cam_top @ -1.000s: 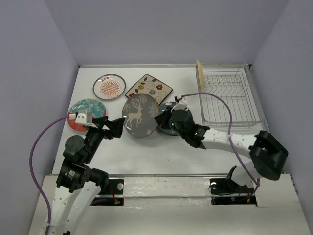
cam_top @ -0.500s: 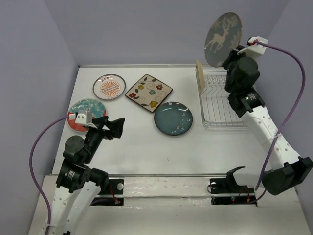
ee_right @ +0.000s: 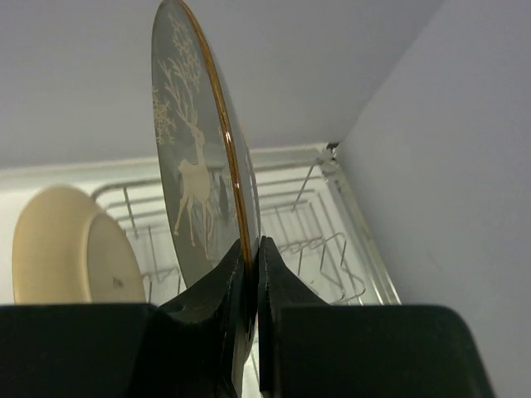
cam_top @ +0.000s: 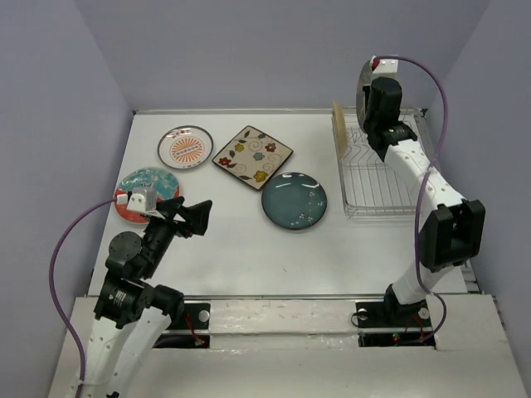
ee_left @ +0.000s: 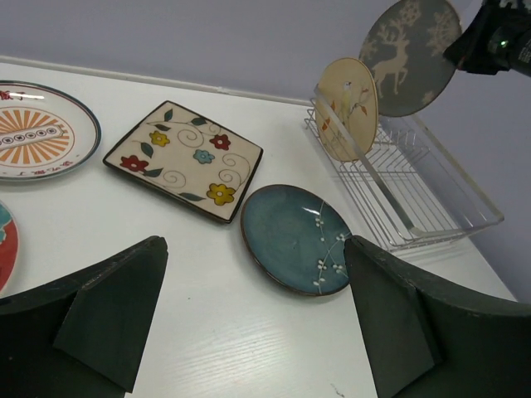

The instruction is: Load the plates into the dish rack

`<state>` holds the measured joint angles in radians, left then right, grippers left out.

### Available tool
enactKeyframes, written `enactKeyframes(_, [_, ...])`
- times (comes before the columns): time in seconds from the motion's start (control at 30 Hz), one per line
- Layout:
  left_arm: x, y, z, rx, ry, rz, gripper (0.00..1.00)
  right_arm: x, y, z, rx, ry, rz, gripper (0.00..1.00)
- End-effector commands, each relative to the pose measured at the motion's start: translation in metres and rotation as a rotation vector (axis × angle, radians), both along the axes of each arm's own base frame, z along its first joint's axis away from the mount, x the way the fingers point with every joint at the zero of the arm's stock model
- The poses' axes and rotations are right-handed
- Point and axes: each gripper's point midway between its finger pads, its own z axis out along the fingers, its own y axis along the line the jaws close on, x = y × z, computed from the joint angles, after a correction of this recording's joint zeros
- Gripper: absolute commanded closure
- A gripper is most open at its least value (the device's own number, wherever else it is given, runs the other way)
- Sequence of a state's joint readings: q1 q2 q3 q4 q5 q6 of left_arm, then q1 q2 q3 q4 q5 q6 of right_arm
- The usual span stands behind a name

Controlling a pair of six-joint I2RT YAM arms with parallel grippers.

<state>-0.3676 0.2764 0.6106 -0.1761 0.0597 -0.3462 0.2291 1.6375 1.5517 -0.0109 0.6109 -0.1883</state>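
— How many plates do you count?

— Six. Four lie flat on the table (cam_top: 241,249): the orange-sunburst plate (cam_top: 185,148) at the far left, the square floral plate (cam_top: 252,156) just beside it, the dark teal-blue plate (cam_top: 294,200) nearer the arms, and the teal-and-red plate (cam_top: 143,184) at the left edge, partly hidden under the left wrist.

— And the other two?

— The cream bird plate (ee_left: 347,108) stands on edge at the left end of the dish rack (cam_top: 390,170), leaning a little. The grey deer plate (ee_left: 406,54) is up in the air, upright, above the far end of the rack and behind the cream one.

— One rack only?

— One, at the right side of the table, with a single plate in it.

— What holds the grey plate?

— The right gripper (ee_right: 250,249). Its jaws are pressed tight on the plate's side rim, one finger on the patterned face, the other on the back, so the plate reaches straight out from the pinch.

— Does the plate touch the wires yet?

— No. From above the arm covers most of it, and the wrist camera shows only rack behind it; from the left wrist it looks clear of the prongs.

— And the left gripper (cam_top: 187,212)?

— Jaws spread wide, nothing between them, hovering above the table near the teal-and-red plate and pointing across towards the teal-blue plate and the rack. It touches no plate.
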Motion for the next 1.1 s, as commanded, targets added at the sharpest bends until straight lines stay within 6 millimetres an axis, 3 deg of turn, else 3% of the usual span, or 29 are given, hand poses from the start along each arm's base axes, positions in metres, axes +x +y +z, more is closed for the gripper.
enactKeyframes(0.0, [-0.008, -0.001, 0.028, -0.031, -0.082, -0.021, 0.01, -0.004, 0.003, 0.075, 0.026, -0.206, 0.03, 0.93])
enactKeyframes(0.2, [-0.008, -0.001, 0.029, -0.033, -0.082, -0.018, 0.01, 0.008, 0.007, 0.025, 0.041, -0.116, 0.032, 0.93])
enactKeyframes(0.33, [-0.007, -0.001, 0.028, -0.032, -0.079, -0.016, 0.01, 0.01, 0.008, 0.003, 0.051, -0.079, 0.029, 0.93])
enactKeyframes(0.87, [-0.007, -0.001, 0.028, -0.032, -0.079, -0.016, 0.01, -0.008, 0.008, -0.057, 0.162, -0.016, 0.004, 0.93])
enactKeyframes(0.97, [-0.006, -0.001, 0.026, -0.031, -0.072, -0.013, 0.01, -0.012, 0.005, -0.06, 0.2, -0.02, -0.024, 0.82])
enactKeyframes(1.0, [-0.006, -0.001, 0.026, -0.031, -0.07, -0.013, 0.01, -0.014, 0.004, -0.061, 0.212, -0.018, -0.035, 0.71])
enactKeyframes(1.07, [-0.005, -0.001, 0.025, -0.03, -0.067, -0.012, 0.01, -0.017, 0.003, -0.066, 0.215, 0.016, -0.053, 0.61])
